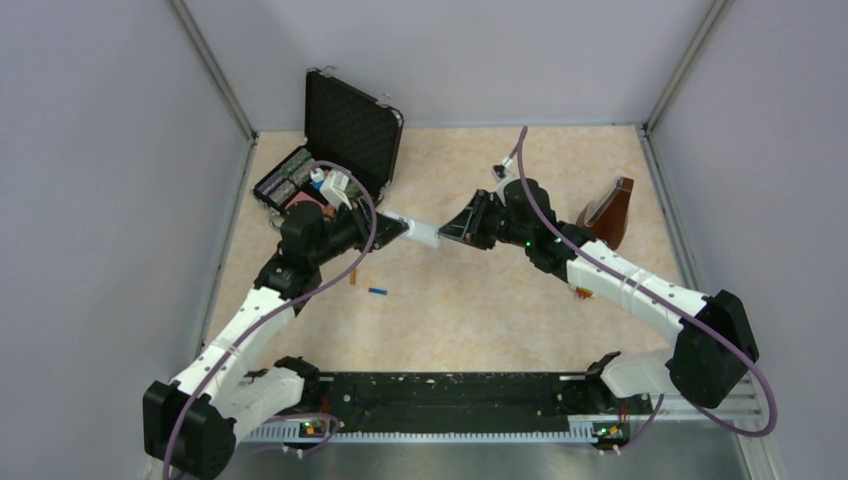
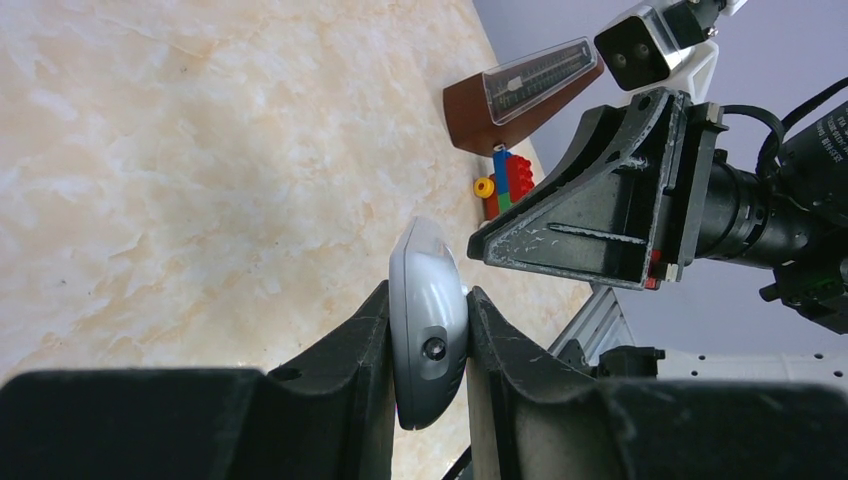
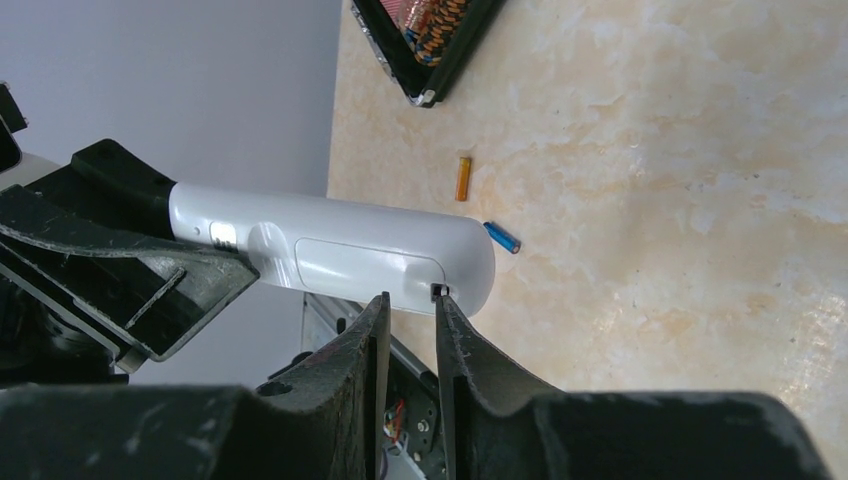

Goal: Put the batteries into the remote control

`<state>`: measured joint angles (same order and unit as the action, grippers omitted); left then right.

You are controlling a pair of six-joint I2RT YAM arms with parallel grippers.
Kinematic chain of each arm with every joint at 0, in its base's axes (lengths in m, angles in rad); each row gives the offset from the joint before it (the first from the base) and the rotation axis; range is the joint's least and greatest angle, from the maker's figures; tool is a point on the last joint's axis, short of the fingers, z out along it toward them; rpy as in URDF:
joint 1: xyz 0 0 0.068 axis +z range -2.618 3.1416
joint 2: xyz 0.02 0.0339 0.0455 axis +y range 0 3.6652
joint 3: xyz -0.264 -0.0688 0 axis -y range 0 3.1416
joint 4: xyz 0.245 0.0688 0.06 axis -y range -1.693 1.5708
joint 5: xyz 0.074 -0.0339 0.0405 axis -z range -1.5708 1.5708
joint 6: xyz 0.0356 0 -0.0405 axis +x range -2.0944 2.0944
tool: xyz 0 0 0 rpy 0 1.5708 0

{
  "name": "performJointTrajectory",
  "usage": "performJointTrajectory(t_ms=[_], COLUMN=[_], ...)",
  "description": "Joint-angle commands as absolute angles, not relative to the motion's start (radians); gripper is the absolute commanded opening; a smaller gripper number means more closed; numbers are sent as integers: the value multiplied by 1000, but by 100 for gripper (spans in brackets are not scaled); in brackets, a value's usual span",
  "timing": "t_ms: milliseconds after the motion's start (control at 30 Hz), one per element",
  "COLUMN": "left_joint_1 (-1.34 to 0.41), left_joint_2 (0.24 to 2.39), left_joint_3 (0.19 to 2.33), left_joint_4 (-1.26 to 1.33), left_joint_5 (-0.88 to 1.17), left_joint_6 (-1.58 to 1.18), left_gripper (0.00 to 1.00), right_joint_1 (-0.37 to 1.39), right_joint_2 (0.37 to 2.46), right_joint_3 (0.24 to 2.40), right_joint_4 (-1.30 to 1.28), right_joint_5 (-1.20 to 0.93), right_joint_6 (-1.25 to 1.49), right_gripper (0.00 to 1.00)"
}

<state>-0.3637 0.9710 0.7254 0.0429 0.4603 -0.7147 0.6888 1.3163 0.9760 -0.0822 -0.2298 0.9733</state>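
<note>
Cover removal: left fingers (image 2: pixel 345 345) clamp the remote (image 3: pixel 330 245); right fingers (image 3: pixel 362 340), nearly together at its cover (image 3: pixel 365 265) edge, grip indiscernible; next, slide cover off, then fetch batteries (image 3: pixel 463 178).

Marbled table (image 1: pixel 480 320), orange battery (image 3: pixel 463 178), blue battery (image 1: pixel 377 292), black case (image 1: pixel 350 125), metronome (image 1: pixel 610 210)
</note>
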Motion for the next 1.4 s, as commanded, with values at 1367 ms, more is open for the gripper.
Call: performJointTrajectory(t_ms=[1367], left_joint_1=[-368], left_joint_2=[974], left_joint_3=[723], left_joint_4=[158], left_joint_5=[517], left_joint_6=[-720], left_gripper=[0], right_joint_1=[684], right_joint_2=[1387], right_joint_3=[1045], right_joint_4=[-28], right_joint_5=[-267], right_joint_6=[1010], right_gripper=[14])
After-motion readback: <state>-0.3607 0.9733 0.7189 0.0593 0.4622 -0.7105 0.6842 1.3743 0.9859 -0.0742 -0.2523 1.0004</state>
